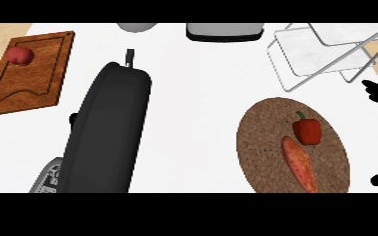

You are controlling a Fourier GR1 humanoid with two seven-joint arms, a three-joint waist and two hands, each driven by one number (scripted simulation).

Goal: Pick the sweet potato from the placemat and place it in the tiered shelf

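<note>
One dark object [103,130] fills the near left; the left hand is partly hidden, fingers impossible to judge. On one round cork placemat [258,150] lie one sweet potato [299,165] and one red pepper [307,131]. The right hand [371,91] barely shows at the edge. Farther: one wire tiered shelf [325,55], one wooden board [37,75] with one apple [20,55].

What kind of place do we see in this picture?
Most likely a kitchen counter: a wooden cutting board with a red fruit, a round placemat carrying a sweet potato and a red pepper, and a wire tiered shelf.
</note>
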